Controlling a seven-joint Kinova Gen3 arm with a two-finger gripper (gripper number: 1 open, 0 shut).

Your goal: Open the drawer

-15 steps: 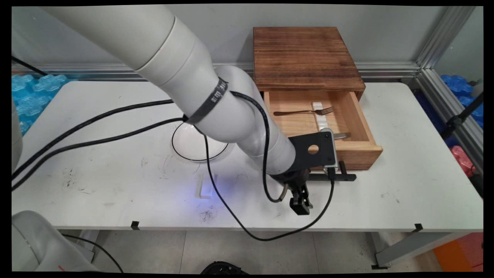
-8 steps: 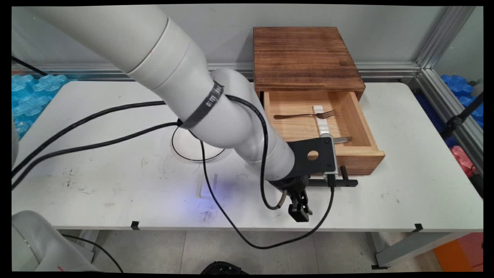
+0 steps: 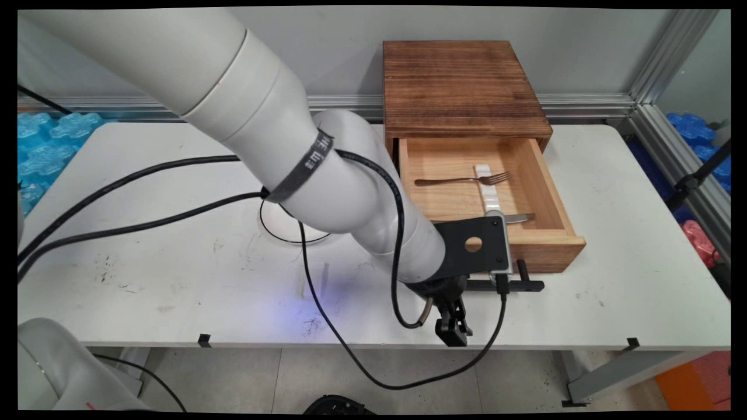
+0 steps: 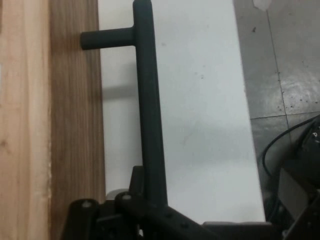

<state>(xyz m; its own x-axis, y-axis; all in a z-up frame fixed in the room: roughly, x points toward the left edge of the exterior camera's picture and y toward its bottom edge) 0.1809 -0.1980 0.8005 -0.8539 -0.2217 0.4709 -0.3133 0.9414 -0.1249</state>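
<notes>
Where the arm reaches in across the white table (image 3: 175, 274), a white plate (image 3: 292, 227) with a dark rim lies well left of centre, partly hidden behind the arm and crossed by a hanging black cable (image 3: 134, 221). Further right, near the table's front edge, the gripper (image 3: 452, 333) points downward and is clenched on the left end of a black handle (image 3: 522, 285). In the hand view the handle (image 4: 150, 125) runs as a dark bar straight down into the gripper's linkage (image 4: 145, 220), with one short post joining it to the wooden drawer front. That drawer (image 3: 548, 251) stands pulled open on the table, sticking out from under a dark wooden cabinet (image 3: 461, 87) at the back. Inside the drawer a fork (image 3: 461, 179) lies crosswise, its tines resting on a white strip (image 3: 489, 189). Near the drawer's front wall a knife (image 3: 519, 217) shows only its tip beside the arm's black camera bracket.
</notes>
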